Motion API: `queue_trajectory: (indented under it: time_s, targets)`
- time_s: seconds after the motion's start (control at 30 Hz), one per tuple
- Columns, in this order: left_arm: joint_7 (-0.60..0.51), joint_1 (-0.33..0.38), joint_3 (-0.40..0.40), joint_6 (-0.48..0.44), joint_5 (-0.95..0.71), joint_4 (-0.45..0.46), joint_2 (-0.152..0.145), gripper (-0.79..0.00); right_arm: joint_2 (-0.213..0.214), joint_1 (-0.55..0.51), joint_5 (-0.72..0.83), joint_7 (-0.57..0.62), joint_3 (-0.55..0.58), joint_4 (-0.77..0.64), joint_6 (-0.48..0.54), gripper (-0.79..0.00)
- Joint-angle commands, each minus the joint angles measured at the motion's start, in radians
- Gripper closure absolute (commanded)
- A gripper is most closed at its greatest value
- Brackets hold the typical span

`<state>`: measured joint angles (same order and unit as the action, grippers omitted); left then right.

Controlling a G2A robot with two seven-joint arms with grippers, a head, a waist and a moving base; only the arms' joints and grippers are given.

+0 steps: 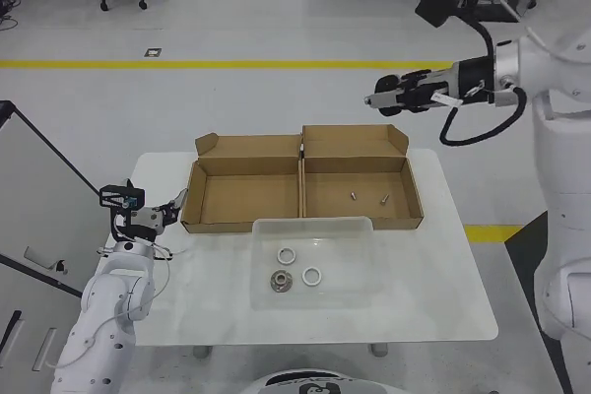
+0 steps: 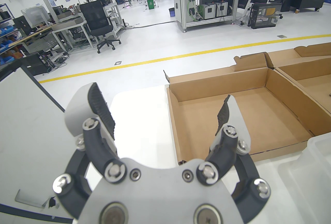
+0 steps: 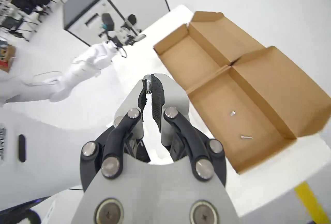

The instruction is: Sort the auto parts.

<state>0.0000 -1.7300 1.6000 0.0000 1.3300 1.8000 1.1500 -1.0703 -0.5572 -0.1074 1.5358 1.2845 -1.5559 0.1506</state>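
Observation:
My right gripper (image 3: pixel 148 85) is shut on a small threaded metal bolt (image 3: pixel 147 84); in the top view this gripper (image 1: pixel 371 98) hangs high beyond the table's far edge, behind the right cardboard box (image 1: pixel 404 202). That box holds two small metal bolts (image 1: pixel 354 194) (image 1: pixel 384 197). The left cardboard box (image 1: pixel 199 187) has nothing in it. My left gripper (image 2: pixel 165 103) stands open and holds nothing, at the table's left edge beside the left box (image 2: pixel 181 131). A clear plastic tray (image 1: pixel 266 229) at the front holds two white rings (image 1: pixel 286 255) (image 1: pixel 313 277) and a dark metal bearing (image 1: pixel 279 283).
The white table (image 1: pixel 453 286) has bare surface right of and in front of the tray. A grey cabinet (image 1: pixel 20 177) stands close to the left of the table. A yellow floor line (image 1: pixel 177 64) runs behind.

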Motion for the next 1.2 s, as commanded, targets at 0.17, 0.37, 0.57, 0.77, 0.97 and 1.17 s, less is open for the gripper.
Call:
queue_trajectory:
  time_s: [0.17,0.37,0.57,0.77,0.97,1.17]
  targets:
    - [0.000,0.000,0.000,0.000,0.000,0.000,0.000,-0.785,0.011,0.057,-0.220,-0.001,-0.140,0.083,0.065,0.000]
    - [0.000,0.000,0.000,0.000,0.000,0.000,0.000,-0.785,-0.001,0.077,-0.333,-0.065,-0.245,0.181,0.099,0.000]
    - [0.000,0.000,0.000,0.000,0.000,0.000,0.000,-0.785,-0.020,0.097,-0.423,-0.135,-0.347,0.282,0.114,0.000]
    - [0.000,0.000,0.000,0.000,0.000,0.000,0.000,-0.785,-0.042,0.099,-0.476,-0.180,-0.436,0.379,0.119,0.000]
    - [0.000,0.000,0.000,0.000,0.000,0.000,0.000,-0.785,-0.060,0.084,-0.520,-0.228,-0.497,0.463,0.111,0.000]
    - [0.000,0.000,0.000,0.000,0.000,0.000,0.000,-0.785,-0.078,0.068,-0.551,-0.270,-0.545,0.529,0.099,0.000]
